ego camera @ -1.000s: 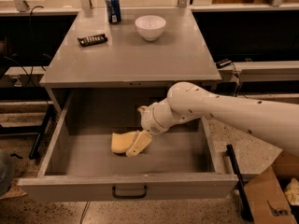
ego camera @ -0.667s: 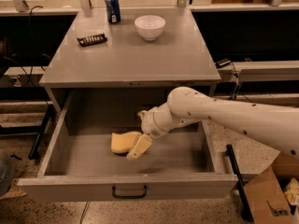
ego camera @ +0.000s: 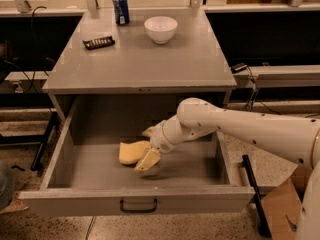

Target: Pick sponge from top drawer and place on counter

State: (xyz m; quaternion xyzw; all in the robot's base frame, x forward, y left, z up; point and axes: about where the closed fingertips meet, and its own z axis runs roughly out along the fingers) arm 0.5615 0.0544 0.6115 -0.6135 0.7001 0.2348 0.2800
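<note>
**Elbow dips toward the top drawer (ego camera: pixel 56 156); sponge (ego camera: pixel 131 152) stays put**

Since a second ago the white arm (ego camera: pixel 250 130) has sunk a little. Its elbow now sits lower and farther beneath the front edge of the counter (ego camera: pixel 140 66). The gripper (ego camera: pixel 143 150) has barely shifted, and the sponge lies where it lay.

The gripper is inside the pulled-out top drawer, near the middle, at the sponge's right end. Its jaws stand wide. One finger shows behind the sponge, and the near finger (ego camera: pixel 148 159) overlaps the sponge's right front corner. Whether either one presses the foam cannot be told.

The sponge rests flat on the drawer floor, slightly left of centre and well apart from all four walls. Bare floor lies open to its left, in front of it, and to the right past the gripper. The arm comes in from the right, over the drawer's right wall and under the counter's edge.

On the counter the front half is bare. Toward the back stand a white bowl (ego camera: pixel 161 29) and a blue can (ego camera: pixel 120 8), with a dark packet (ego camera: pixel 98 42) lying to the left. A dark pull handle (ego camera: pixel 138 206) sits in the middle of the drawer's front panel. A cardboard box (ego camera: pixel 282 209) stands on the floor to the drawer's right.
</note>
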